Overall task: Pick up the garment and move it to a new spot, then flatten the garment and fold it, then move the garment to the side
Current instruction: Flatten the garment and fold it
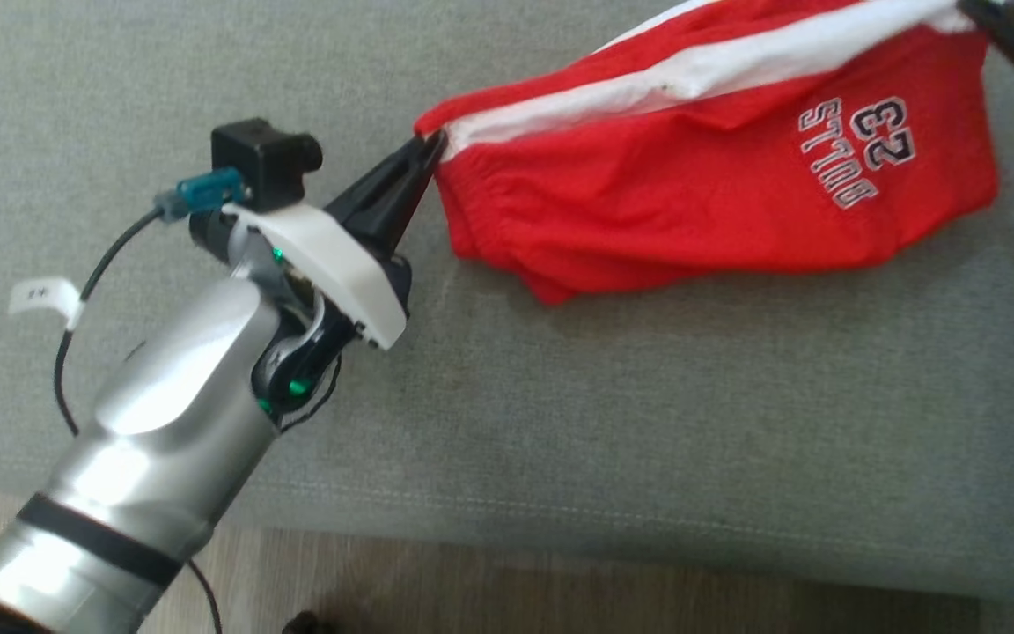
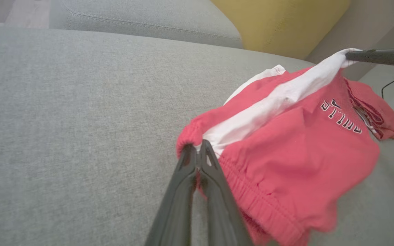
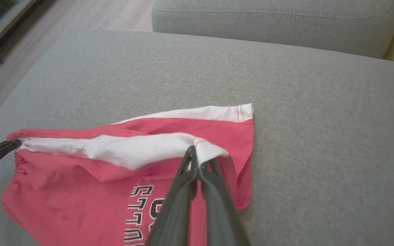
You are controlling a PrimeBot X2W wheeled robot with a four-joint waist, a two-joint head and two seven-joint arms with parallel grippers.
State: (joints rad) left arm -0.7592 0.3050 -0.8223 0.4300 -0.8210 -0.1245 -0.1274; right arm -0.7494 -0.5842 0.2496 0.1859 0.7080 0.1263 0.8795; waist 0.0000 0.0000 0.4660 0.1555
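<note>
On grey sofa seat [image 1: 648,414]: 1 pair of red shorts [image 1: 701,202], crumpled and partly lifted, with the lower folds resting on the seat toward its right half in the head view.

- White stripe [image 1: 648,79]: runs along the raised top edge, stretched in a line between my 2 end effectors.
- Lettering "BULLS 23" [image 1: 859,150]: sideways from the head, near the right end of the shorts.
- Left end effector [image 1: 426,151]: fingers pressed together, pinching the elastic waistband corner where the stripe meets red cloth.
- Right end effector [image 1: 978,13]: fingers closed, pinching the hem end of the stripe, at the top right edge of the head view.
- Second white-edged layer [image 3: 214,112]: lies flat on the seat behind the raised stripe.
- Behind the seat: another grey cushion [image 3: 275,20] and 1 yellow cushion [image 2: 279,24].
- Wood floor [image 1: 560,590]: in front of the seat.
</note>
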